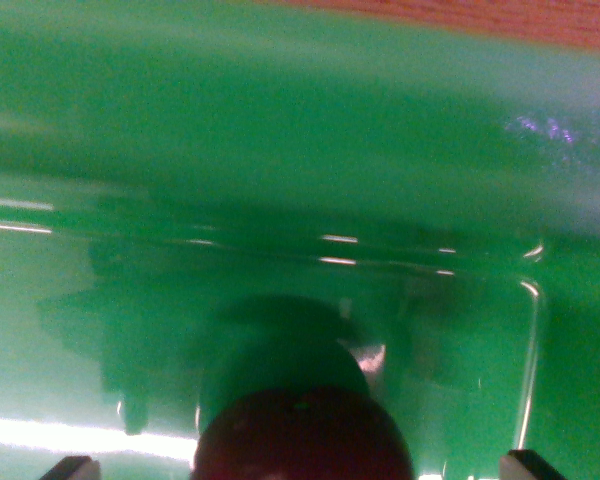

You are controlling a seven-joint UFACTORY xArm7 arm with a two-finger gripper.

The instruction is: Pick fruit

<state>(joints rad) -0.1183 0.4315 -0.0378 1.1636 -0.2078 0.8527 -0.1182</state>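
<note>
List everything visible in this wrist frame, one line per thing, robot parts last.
Fruit: one, dark red to maroon, round, bottom centre of the wrist view, between the two fingertips; kind not identifiable.
Green container: one, glossy green, fills nearly the whole frame; a raised rim or edge runs across the middle and down the wrist view's right; image is blurred.
Surface beyond it: one strip, orange-brown, top right corner.
Gripper: one, two dark fingertips at the bottom left and bottom right corners, set wide apart on either side of the fruit, no contact with it visible.
</note>
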